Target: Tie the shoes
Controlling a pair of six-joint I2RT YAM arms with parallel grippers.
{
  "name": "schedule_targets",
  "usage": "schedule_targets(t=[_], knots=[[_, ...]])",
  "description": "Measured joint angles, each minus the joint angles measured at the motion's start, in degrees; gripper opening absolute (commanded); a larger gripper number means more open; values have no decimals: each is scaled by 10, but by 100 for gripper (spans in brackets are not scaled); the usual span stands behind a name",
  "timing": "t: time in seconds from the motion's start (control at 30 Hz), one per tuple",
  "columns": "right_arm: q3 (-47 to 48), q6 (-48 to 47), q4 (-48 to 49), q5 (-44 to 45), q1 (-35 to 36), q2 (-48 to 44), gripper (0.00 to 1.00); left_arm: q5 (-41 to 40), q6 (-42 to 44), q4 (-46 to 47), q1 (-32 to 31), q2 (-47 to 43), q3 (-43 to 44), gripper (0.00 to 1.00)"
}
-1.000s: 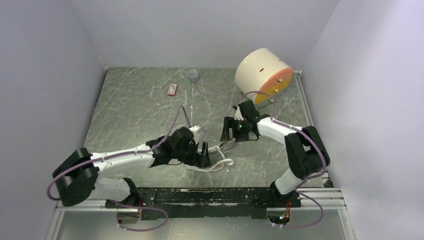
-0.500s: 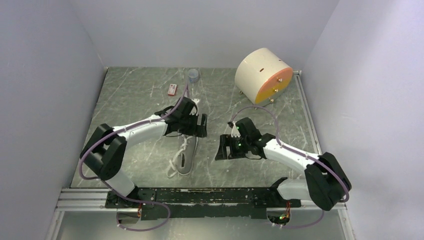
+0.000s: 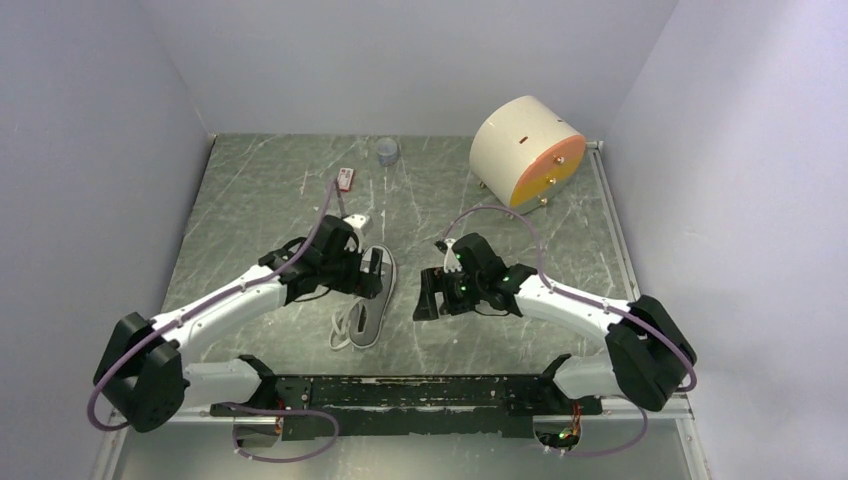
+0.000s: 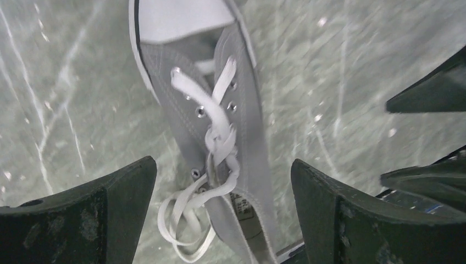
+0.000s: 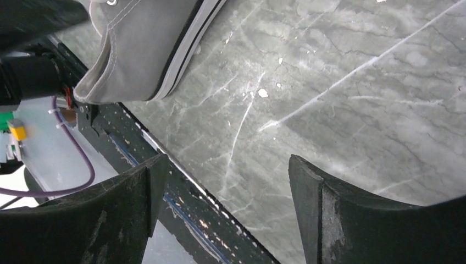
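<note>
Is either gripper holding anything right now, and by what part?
Nothing is held. The left gripper is open over the shoe; the right gripper is open over the table.

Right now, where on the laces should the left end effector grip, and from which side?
Probably grip the loose lace loops lying on the table beside the sneaker, near its opening, coming straight down: they lie free, while the rest is threaded through eyelets.
</note>
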Motion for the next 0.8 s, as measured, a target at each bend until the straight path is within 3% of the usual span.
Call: schedule_targets(t=[0.17,0.37,0.47,0.67,0.8], knots=[[-6,16,44,-11,1,37,84,0,-3,-23,0,56,-8,96],[-56,33,64,-20,-2,12,85,34,-32,3,0,143,-6,73],[-68,27,50,-20,-17,-9,85,53,-61,37,-8,164,-6,68],[-58,-16,3,-40,-95,-29,86,56,-139,120,-49,210,6,69],[-10,-52,-42,-27,-131,-10,86,66,-174,156,-65,279,63,84]])
